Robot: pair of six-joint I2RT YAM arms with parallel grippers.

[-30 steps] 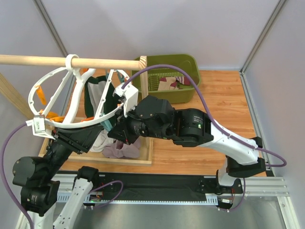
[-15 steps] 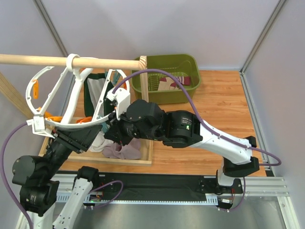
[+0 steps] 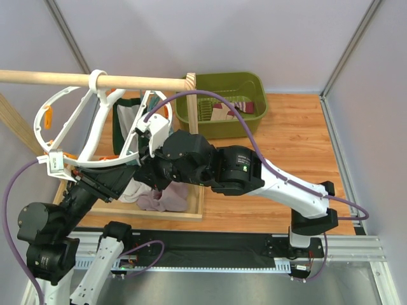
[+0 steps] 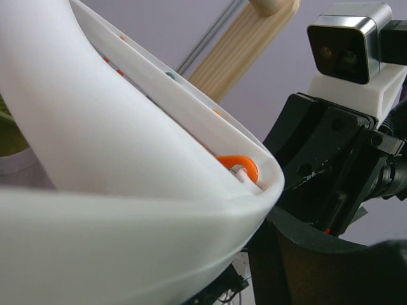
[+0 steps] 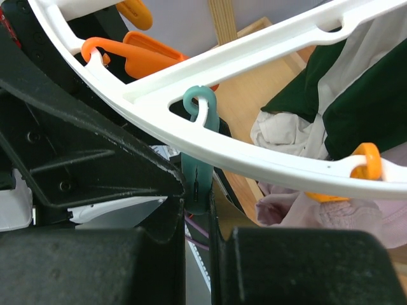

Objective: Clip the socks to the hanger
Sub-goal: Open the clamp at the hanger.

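The white wheel-shaped hanger (image 3: 96, 80) hangs by its hook loop from the wooden rod (image 3: 38, 79), tilted. My left gripper (image 3: 124, 173) is at the ring's lower rim and is part open. The rim fills the left wrist view (image 4: 127, 159), with an orange clip (image 4: 238, 166) on it. My right gripper (image 5: 197, 210) is shut on a teal clip (image 5: 198, 171) that hangs under the rim (image 5: 267, 51). In the top view it (image 3: 147, 170) is beside the left gripper. The socks (image 3: 232, 109) lie in the green basket (image 3: 254, 82), apart from both grippers.
A wooden tray (image 3: 191, 213) under the hanger holds a mauve garment (image 3: 165, 200). A dark green and white garment (image 3: 124, 124) hangs behind the ring. Orange clips (image 5: 143, 57) hang along the rim. The right arm's camera (image 4: 346, 41) is close to the left wrist.
My right arm has moved left and closer to the ring's lower rim. The left gripper has barely moved.
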